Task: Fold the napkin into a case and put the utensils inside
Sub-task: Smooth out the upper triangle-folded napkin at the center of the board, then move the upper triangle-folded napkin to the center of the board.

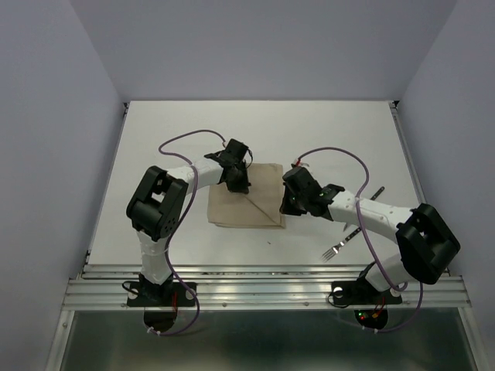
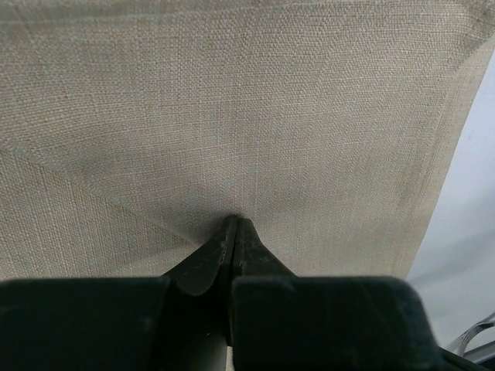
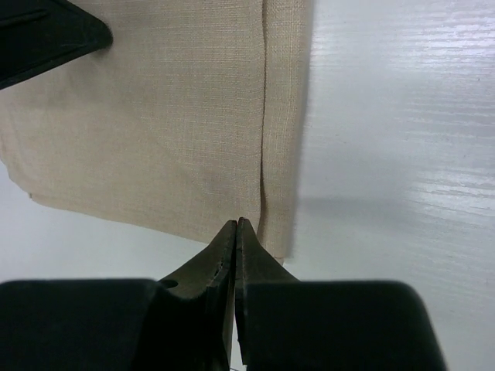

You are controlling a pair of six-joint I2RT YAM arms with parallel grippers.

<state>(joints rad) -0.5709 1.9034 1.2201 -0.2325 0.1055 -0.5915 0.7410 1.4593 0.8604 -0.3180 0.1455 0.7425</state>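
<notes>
Pin the part-folded napkin (image 1: 246,202), mid table (image 1: 332,131), with the left gripper (image 2: 234,220), jaws together on its middle; run the right gripper (image 3: 237,222), jaws likewise together, along the right-hand crease, edges aligned, clear of the fork (image 1: 334,249) beside

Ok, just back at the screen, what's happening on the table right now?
Both arms are at the napkin, which lies partly folded mid-table with a diagonal crease. The left fingers are shut, tips on its middle; the right fingers are shut at its right edge. The fork and knife lie untouched beside it, partly under the right arm.
</notes>
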